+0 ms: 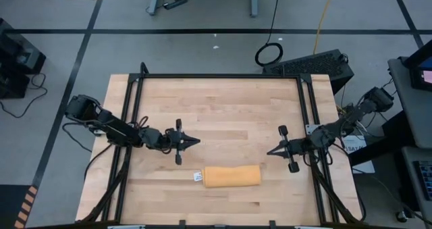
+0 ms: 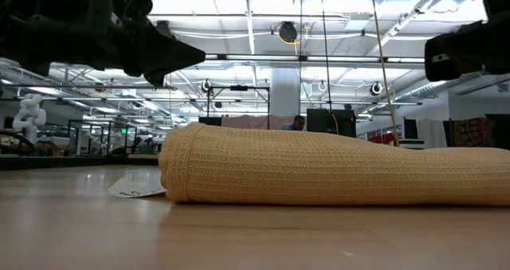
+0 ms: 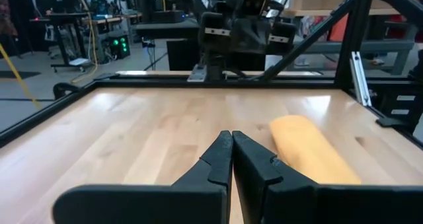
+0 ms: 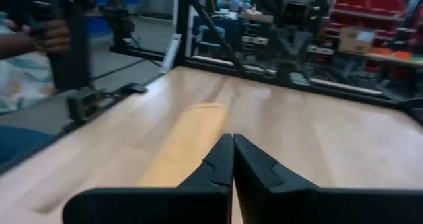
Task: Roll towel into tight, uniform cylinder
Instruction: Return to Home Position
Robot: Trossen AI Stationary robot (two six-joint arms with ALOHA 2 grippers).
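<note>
The mustard-yellow towel (image 1: 232, 176) lies rolled into a cylinder on the table near its front edge, its long side on the wood; a small white label (image 1: 198, 177) sticks out at its left end. The roll also fills the low view (image 2: 335, 170). My left gripper (image 1: 196, 141) hovers shut above the table, left of centre and beyond the roll, pointing level toward the right. My right gripper (image 1: 269, 152) hovers shut at the right, pointing level toward the left. Both fingertip pairs show shut in the wrist views (image 3: 231, 137) (image 4: 232, 139). Neither touches the towel.
A black metal frame (image 1: 223, 76) runs along the table's far edge and down both sides. A person's hand (image 4: 49, 36) shows beyond the table in the right wrist view. Bare wood lies between the two grippers and behind the roll.
</note>
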